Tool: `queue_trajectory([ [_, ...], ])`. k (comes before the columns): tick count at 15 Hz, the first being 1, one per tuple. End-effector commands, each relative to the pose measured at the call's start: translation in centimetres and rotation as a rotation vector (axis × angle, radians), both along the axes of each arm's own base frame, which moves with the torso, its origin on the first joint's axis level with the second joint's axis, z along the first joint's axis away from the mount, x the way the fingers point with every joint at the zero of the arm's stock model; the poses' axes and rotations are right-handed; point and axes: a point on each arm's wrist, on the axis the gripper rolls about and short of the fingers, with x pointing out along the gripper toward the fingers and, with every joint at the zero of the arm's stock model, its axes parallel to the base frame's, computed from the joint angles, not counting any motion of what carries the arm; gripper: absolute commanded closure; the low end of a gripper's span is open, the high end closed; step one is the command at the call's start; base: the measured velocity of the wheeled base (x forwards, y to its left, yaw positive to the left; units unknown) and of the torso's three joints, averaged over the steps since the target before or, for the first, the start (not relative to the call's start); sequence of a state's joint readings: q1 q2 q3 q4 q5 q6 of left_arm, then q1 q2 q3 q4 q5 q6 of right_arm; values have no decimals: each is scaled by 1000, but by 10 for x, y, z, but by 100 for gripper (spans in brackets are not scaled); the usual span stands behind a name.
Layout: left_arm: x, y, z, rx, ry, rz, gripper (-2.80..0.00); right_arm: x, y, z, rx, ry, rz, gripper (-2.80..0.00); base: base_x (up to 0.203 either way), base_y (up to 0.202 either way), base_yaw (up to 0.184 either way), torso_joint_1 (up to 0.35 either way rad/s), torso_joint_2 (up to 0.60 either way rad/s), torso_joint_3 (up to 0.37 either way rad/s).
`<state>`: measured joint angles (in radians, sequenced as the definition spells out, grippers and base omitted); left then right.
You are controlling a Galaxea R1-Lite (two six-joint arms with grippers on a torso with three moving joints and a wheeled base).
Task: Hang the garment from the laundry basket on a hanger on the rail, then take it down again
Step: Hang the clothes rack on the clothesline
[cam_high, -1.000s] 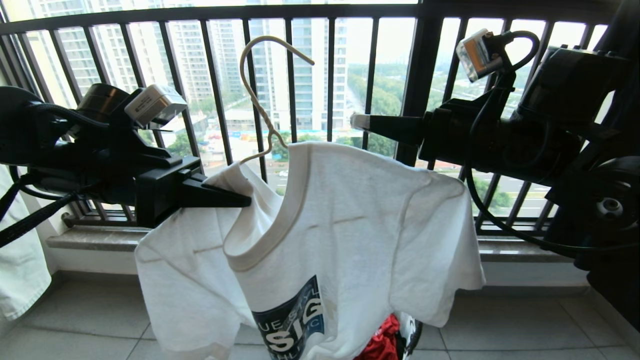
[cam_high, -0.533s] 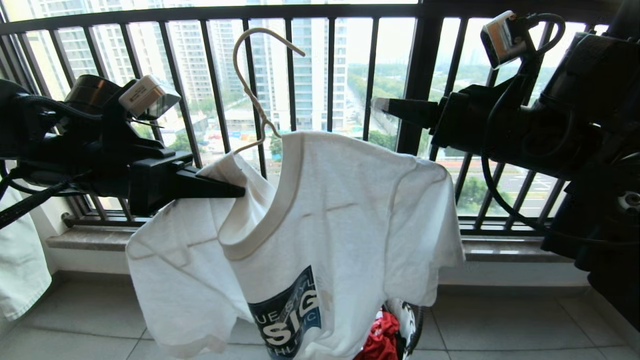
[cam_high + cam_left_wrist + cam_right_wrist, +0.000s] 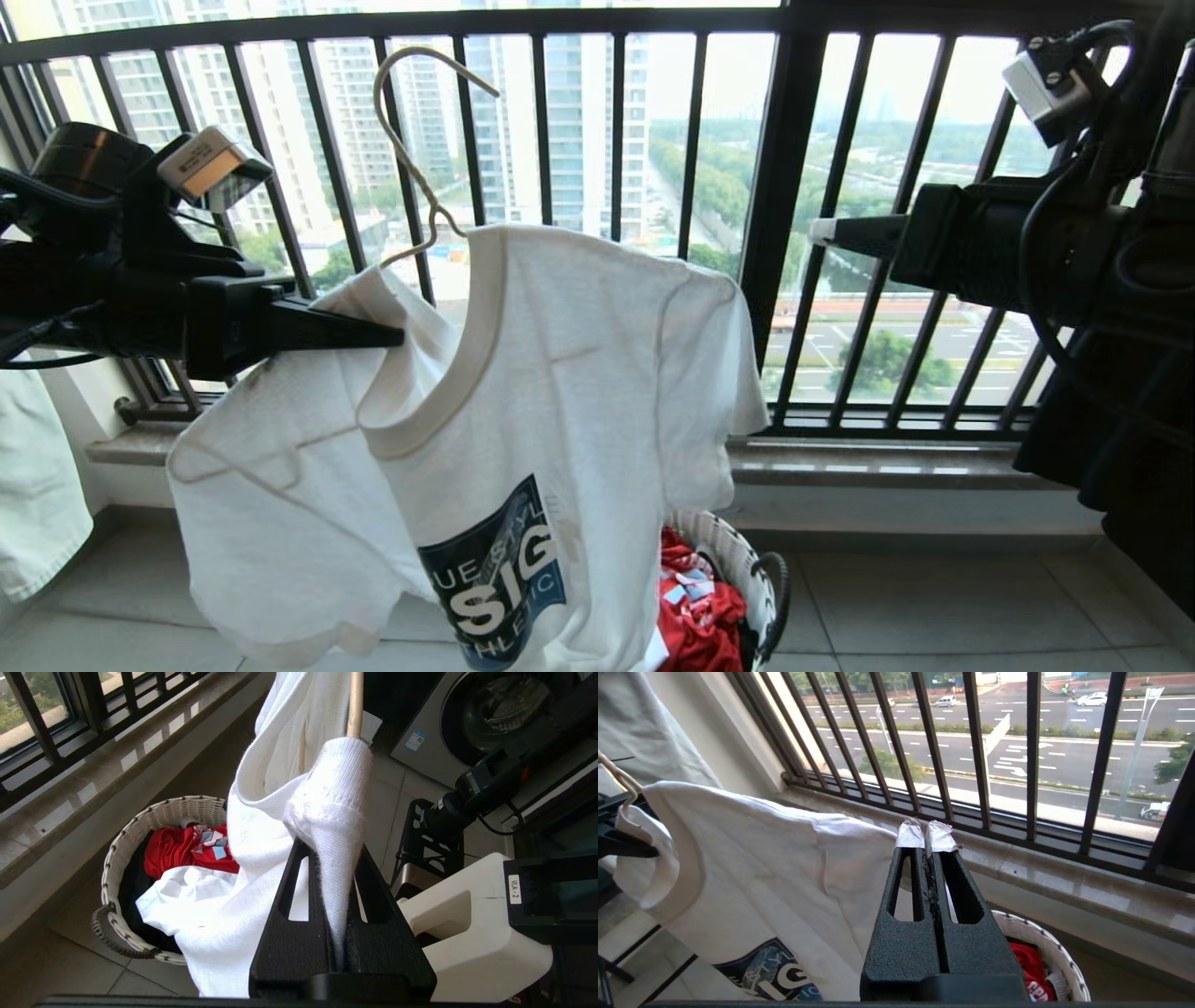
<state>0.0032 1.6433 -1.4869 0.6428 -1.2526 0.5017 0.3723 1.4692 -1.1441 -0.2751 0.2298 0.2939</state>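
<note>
The garment [image 3: 579, 373], a white T-shirt with a dark blue emblem, hangs on the thin cream hanger [image 3: 411, 131], whose hook points up free in front of the window bars. My left gripper [image 3: 397, 336] is shut on the garment's shoulder at the collar, with the cloth pinched between its fingers [image 3: 299, 891]. My right gripper [image 3: 822, 231] is shut and empty, well to the right of the garment's other shoulder [image 3: 859, 830]; its taped fingertips [image 3: 909, 835] touch each other. The laundry basket [image 3: 742, 560] stands on the floor below. The rail is out of view.
The black barred window railing [image 3: 775, 187] and its stone sill [image 3: 887, 462] run close behind. A red cloth [image 3: 691, 607] lies in the basket. Another pale cloth [image 3: 37, 485] hangs at the far left. A washing machine [image 3: 467, 723] stands beyond the basket in the left wrist view.
My left gripper has carried the garment and hanger to the left. My right gripper has shut and drawn back to the right, away from the garment. More of the basket shows.
</note>
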Motion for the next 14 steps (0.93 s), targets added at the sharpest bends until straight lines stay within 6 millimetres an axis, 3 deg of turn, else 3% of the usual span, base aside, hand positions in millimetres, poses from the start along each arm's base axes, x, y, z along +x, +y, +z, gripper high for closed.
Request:
queue_trajectory([
  [1, -12, 6, 4, -4, -15, 17, 0, -20, -11, -2, -1, -6, -19, 0, 0, 0, 0, 0, 0, 0],
  [4, -20, 12, 5, -4, -15, 44, 0, -17, -11, -7, -69, -30, -18, 0, 0, 0, 0, 0, 0, 0],
  [8, -29, 16, 1, -4, -5, 63, 0, -8, -7, -18, -84, 7, -13, 0, 0, 0, 0, 25, -177, -271],
  [14, -42, 23, -2, -3, 4, 97, 0, -12, -10, -14, -77, -10, -15, 0, 0, 0, 0, 108, -514, -338],
])
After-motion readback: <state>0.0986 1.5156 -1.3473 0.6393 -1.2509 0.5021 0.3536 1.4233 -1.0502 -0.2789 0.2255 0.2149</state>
